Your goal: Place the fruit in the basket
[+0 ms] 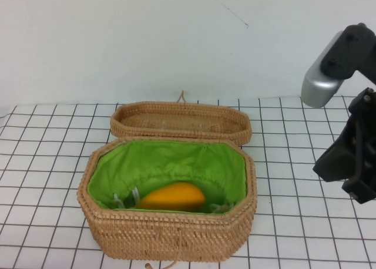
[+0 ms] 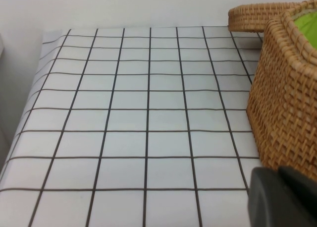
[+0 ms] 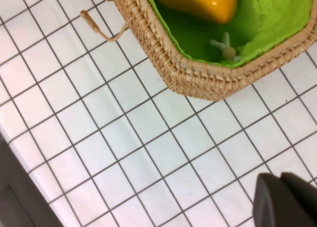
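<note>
The orange-yellow fruit (image 1: 173, 197) lies inside the open wicker basket (image 1: 176, 236), on its green lining near the front wall. It also shows in the right wrist view (image 3: 198, 1) inside the basket (image 3: 198, 78). The flat woven lid (image 1: 179, 122) lies behind the basket. My right gripper (image 3: 285, 199) is shut and empty, raised over the table to the right of the basket; its arm (image 1: 352, 157) shows at the right edge. My left gripper (image 2: 282, 195) is shut and empty, low in front of the table, short of the basket and to its left, out of the high view.
The white gridded table (image 1: 47, 163) runs around the basket. A tan cord toggle (image 3: 99, 28) hangs from the basket's front. The table's edge (image 3: 20, 157) lies near the right arm. A white wall (image 1: 147, 40) stands behind.
</note>
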Action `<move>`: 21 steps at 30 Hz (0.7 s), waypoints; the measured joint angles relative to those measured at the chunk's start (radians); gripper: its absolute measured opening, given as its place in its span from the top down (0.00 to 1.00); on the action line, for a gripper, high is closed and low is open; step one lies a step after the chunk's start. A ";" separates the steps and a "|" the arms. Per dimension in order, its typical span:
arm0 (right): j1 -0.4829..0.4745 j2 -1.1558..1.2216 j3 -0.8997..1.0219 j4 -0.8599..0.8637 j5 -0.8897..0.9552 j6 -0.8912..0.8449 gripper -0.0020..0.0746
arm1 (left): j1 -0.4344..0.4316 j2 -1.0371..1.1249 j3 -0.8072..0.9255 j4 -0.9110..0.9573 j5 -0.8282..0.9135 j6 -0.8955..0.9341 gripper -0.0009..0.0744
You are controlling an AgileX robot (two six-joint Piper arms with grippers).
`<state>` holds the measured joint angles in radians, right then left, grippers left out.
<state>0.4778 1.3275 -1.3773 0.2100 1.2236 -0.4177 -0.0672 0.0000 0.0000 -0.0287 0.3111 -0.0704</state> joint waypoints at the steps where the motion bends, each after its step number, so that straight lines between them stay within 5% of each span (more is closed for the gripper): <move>1: 0.000 0.002 0.000 0.000 0.000 0.000 0.97 | 0.000 0.000 0.000 0.000 0.000 0.000 0.99; 10: 0.000 -0.032 0.000 -0.050 -0.002 -0.029 0.97 | 0.000 0.000 0.000 0.000 0.000 0.000 0.99; 21: -0.008 -0.218 0.002 -0.148 -0.222 -0.034 0.97 | 0.000 0.000 0.000 0.000 0.000 0.000 0.99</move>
<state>0.4693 1.1093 -1.3752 0.0620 1.0020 -0.4515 -0.0672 0.0000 0.0000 -0.0287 0.3111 -0.0704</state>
